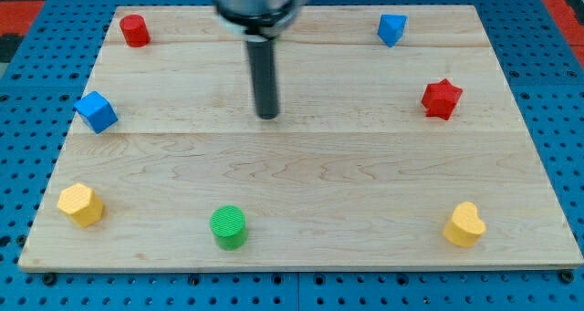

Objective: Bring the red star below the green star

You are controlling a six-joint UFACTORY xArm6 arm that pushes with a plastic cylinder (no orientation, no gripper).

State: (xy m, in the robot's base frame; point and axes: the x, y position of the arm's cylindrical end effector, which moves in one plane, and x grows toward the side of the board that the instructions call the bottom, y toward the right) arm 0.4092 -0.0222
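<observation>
The red star (442, 98) lies flat on the tabletop (301, 192) near the view's right edge, in the upper half. It is compact with no clear long axis; one point faces roughly the view's top. No green star can be made out; the only green block is a green cylinder (228, 227), standing near the view's bottom, left of centre, well apart from the red star.

The end effector is a plain dark rod with nothing to open or close, and it holds nothing. My tip (267, 117) rests on the tabletop in the upper middle, touching no block and well apart from the red star at the view's right.

Other blocks:
- A red cylinder (135, 30) at the view's top left.
- A blue cube (96, 111) at the left edge.
- A blue block (392, 28) at the top right; shape unclear.
- A yellow block (80, 204) at the bottom left.
- A yellow heart (464, 225) at the bottom right.

No containers are present; every block sits directly on the tabletop.
</observation>
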